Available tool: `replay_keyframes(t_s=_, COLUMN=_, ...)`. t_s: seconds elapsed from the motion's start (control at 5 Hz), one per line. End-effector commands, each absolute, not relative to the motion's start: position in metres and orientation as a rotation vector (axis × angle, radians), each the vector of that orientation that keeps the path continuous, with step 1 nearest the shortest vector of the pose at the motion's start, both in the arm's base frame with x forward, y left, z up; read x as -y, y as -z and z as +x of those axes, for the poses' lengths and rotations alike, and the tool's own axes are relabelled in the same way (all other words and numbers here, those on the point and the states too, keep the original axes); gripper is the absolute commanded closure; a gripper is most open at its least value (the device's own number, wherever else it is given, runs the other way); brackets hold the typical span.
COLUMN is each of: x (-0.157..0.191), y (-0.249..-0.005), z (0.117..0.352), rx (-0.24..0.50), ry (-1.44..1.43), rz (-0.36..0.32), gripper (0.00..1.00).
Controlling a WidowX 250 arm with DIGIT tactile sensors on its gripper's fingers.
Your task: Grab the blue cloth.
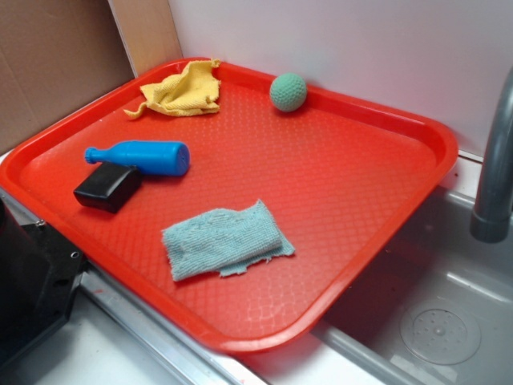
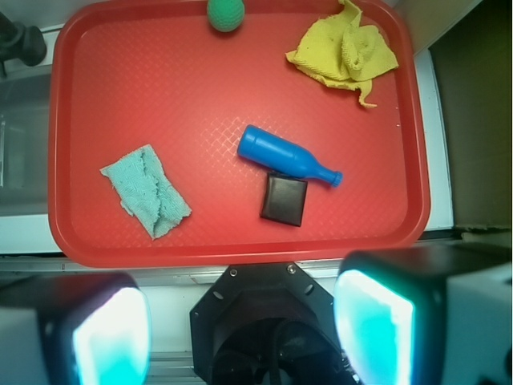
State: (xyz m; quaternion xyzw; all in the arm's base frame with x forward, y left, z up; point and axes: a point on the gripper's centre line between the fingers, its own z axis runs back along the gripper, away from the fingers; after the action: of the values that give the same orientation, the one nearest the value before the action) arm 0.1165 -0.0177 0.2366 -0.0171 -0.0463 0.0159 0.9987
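The blue cloth is a pale teal terry rag with frayed edges, lying flat near the front of the red tray. In the wrist view the cloth lies at the tray's lower left. My gripper is open and empty, its two teal-padded fingers wide apart. It hangs high above the robot base, off the tray's near edge and well away from the cloth. The gripper does not show in the exterior view.
On the tray are a bright blue plastic bottle, a black block touching it, a yellow cloth in the far corner and a green ball. A grey faucet and a sink are at the right. The black robot base is at the left.
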Motion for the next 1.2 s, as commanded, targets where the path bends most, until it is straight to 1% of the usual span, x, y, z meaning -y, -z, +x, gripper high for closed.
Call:
replay_keyframes(t_s=0.0, x=0.018, y=-0.237, z=0.117, rx=0.093, ry=-0.032, rz=-0.034, gripper=0.00)
replay_keyframes(t_s=0.2, x=0.018, y=-0.224, z=0.130, rx=0.108, ry=-0.058, rz=-0.054, gripper=0.00)
replay_keyframes(t_s=0.4, x=0.028, y=-0.213, z=0.144, rx=0.112, ry=-0.028, rz=-0.069, gripper=0.00)
replay_keyframes(t_s=0.6, x=0.055, y=-0.194, z=0.163, rx=0.125, ry=0.025, rz=-0.053, gripper=0.00)
replay_keyframes(t_s=1.0, x=0.104, y=-0.155, z=0.182, rx=0.150, ry=0.144, rz=-0.145, gripper=0.00)
